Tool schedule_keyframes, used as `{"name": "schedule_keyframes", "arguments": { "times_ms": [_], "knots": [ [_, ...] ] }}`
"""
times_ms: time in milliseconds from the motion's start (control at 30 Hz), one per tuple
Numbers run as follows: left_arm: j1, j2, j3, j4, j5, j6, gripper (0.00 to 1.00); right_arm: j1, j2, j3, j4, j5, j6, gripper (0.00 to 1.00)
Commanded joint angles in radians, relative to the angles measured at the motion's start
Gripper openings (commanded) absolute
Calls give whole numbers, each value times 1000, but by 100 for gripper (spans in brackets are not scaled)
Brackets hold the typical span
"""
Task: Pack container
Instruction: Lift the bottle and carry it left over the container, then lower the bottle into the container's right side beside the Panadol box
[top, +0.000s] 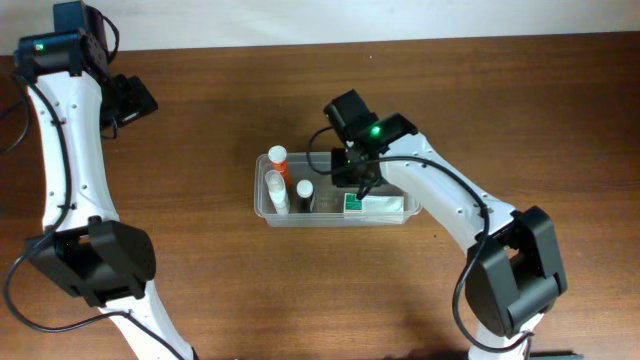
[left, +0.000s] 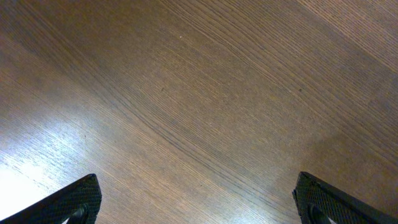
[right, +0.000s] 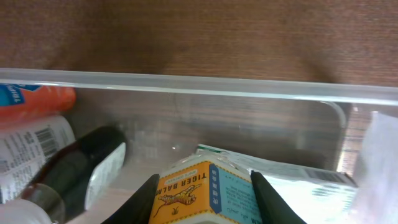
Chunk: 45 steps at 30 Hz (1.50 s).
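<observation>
The container (top: 330, 221) is a clear plastic tub at the table's middle; its far rim (right: 199, 84) crosses the right wrist view. My right gripper (top: 358, 188) reaches down into it. In the right wrist view that gripper (right: 205, 202) is shut on a small orange-and-blue Tiger Balm jar (right: 208, 190), held well above the tub floor beside a white-and-green carton (right: 298, 180). My left gripper (top: 130, 100) hovers at the far left, away from the tub. It stands wide open (left: 199, 208) over bare wood.
Inside the tub's left end lie an orange bottle (top: 277, 157), a white bottle (top: 277, 190) and a dark bottle (top: 304, 190). The carton (top: 378, 205) fills the right end. Brown wooden table (top: 200, 280) surrounds the tub.
</observation>
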Motion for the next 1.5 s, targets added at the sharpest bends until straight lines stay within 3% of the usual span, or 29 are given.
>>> {"name": "schedule_keyframes", "arguments": {
  "times_ms": [0, 1467],
  "knots": [
    [2, 2, 13, -1, -11, 5, 99, 17, 22, 6, 6, 38, 39, 36],
    [2, 2, 13, -1, -11, 5, 99, 19, 152, -7, 117, 30, 57, 37]
  ]
}}
